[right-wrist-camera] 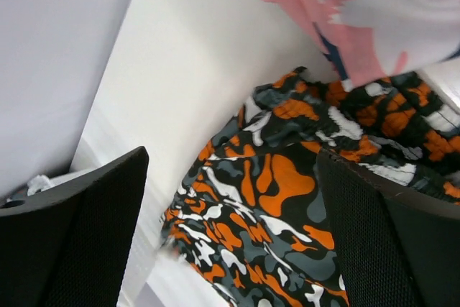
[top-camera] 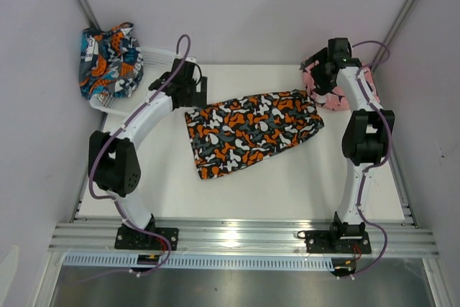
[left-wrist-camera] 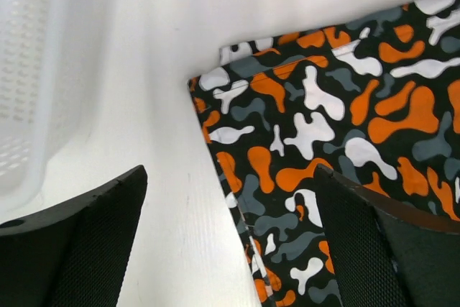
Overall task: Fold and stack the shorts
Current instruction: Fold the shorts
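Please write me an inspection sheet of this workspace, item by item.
Surface: white table, no damage seen.
Job's things: black-orange shorts flat at centre; pink shorts far right; teal shorts on the white mesh basket, far left.
Clutter: only that basket.
Pincers: left pincer and right pincer open, holding nothing.
Cables: purple cables along both arms.
Surroundings: plain walls, metal rail at near edge.
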